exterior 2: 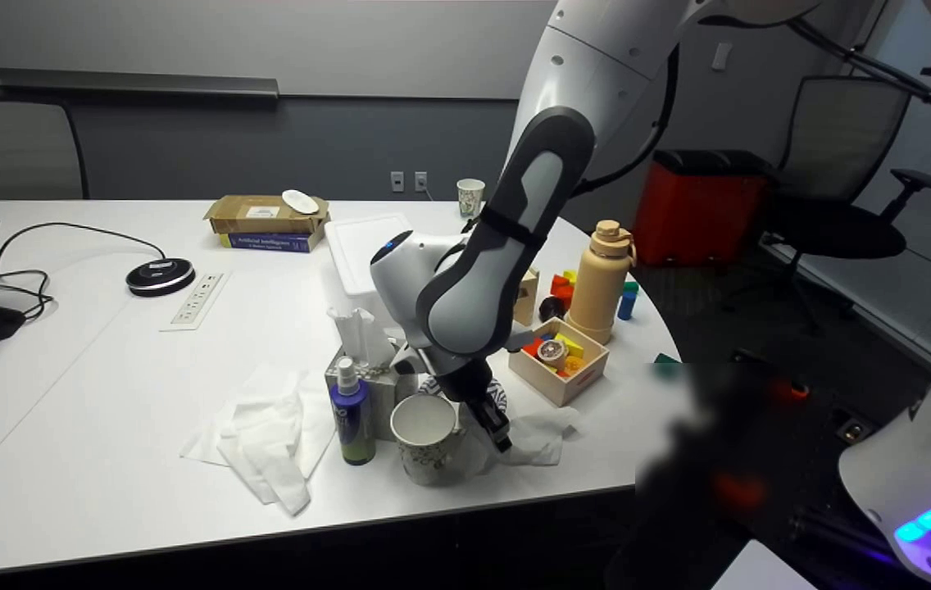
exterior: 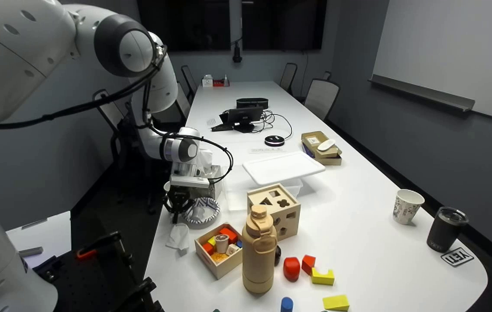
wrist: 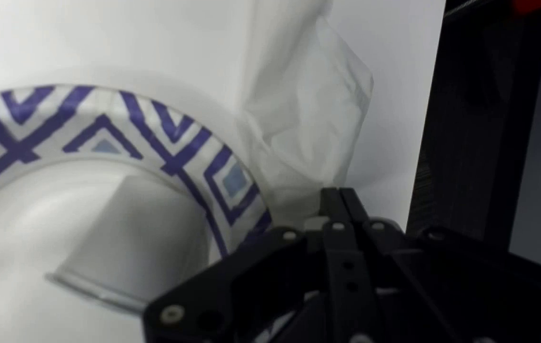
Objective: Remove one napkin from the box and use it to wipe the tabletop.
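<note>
A crumpled white napkin (exterior: 179,237) lies on the white tabletop (exterior: 350,216) near the table edge, and it also shows in an exterior view (exterior 2: 543,437) and the wrist view (wrist: 304,114). My gripper (exterior: 175,219) is low over the table with its fingers together. In the wrist view the napkin gathers in to the fingertips (wrist: 342,190), which look closed on it; the exact pinch is partly hidden. The grey napkin box (exterior 2: 390,401) stands beside the gripper, with another white napkin (exterior 2: 363,336) sticking up from its top.
A patterned paper plate (wrist: 108,124) holding a tipped cup (wrist: 142,238) is close beside the gripper. A mug (exterior 2: 424,447) and a spray bottle (exterior 2: 353,422) stand near the box. Loose napkins (exterior 2: 269,434), a block tray (exterior: 211,260) and a tan bottle (exterior: 259,260) are around.
</note>
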